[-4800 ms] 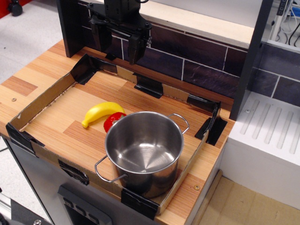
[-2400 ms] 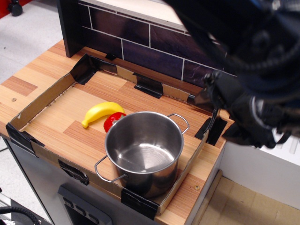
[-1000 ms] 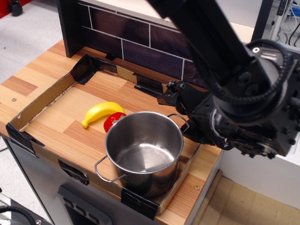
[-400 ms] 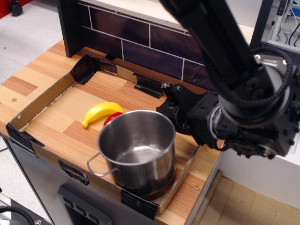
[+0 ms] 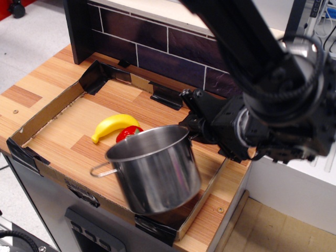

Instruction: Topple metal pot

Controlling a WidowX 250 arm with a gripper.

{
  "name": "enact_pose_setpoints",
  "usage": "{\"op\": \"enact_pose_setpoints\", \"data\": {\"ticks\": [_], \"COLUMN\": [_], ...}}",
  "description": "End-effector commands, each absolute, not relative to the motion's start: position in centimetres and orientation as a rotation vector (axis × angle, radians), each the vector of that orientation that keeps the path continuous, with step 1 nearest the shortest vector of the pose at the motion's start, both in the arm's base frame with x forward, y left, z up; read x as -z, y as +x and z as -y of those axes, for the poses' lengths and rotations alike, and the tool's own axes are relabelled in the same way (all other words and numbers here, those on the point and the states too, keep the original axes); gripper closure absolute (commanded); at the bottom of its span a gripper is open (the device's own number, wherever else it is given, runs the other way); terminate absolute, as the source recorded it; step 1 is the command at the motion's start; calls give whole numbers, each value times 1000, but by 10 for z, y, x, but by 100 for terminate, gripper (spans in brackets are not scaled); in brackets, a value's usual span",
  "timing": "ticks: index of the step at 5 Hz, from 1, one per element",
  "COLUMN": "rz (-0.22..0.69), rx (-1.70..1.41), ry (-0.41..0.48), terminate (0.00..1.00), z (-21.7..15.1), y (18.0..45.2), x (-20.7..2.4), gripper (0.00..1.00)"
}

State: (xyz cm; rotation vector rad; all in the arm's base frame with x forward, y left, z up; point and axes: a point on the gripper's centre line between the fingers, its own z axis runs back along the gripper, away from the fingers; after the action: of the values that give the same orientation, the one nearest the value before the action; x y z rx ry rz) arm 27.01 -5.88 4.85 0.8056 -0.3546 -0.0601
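Observation:
The shiny metal pot [image 5: 157, 173] stands tilted in the front right of the cardboard tray [image 5: 50, 107], its rim leaning toward the left and its right side lifted. One wire loop handle [image 5: 102, 169] sticks out to the left. My black gripper [image 5: 190, 119] holds the pot's right wire handle; its fingers are closed on it, lifting that side. The big black arm fills the right side of the view.
A yellow banana [image 5: 113, 126] and a red object [image 5: 127, 133] lie just left of the pot, behind its leaning rim. The tray's low walls are taped with black tape. A dark tiled back wall [image 5: 157, 44] stands behind the tray.
The arm came down from the back to the pot's right side and took hold of its right handle and lifted that side; the pot is now tipping leftward toward the banana.

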Motion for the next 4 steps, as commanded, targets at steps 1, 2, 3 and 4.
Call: {"op": "enact_pose_setpoints", "data": {"ticks": [1, 2, 3, 4], "rz": [374, 304, 229, 206], "rx": [-99, -180, -257, -363], "ry": [635, 482, 279, 162], "terminate": [0, 0, 0, 0], "z": [71, 72, 70, 66], "y": [260, 261, 262, 261], "x": [-74, -83, -87, -88], "gripper": [100, 100, 100, 100]}}
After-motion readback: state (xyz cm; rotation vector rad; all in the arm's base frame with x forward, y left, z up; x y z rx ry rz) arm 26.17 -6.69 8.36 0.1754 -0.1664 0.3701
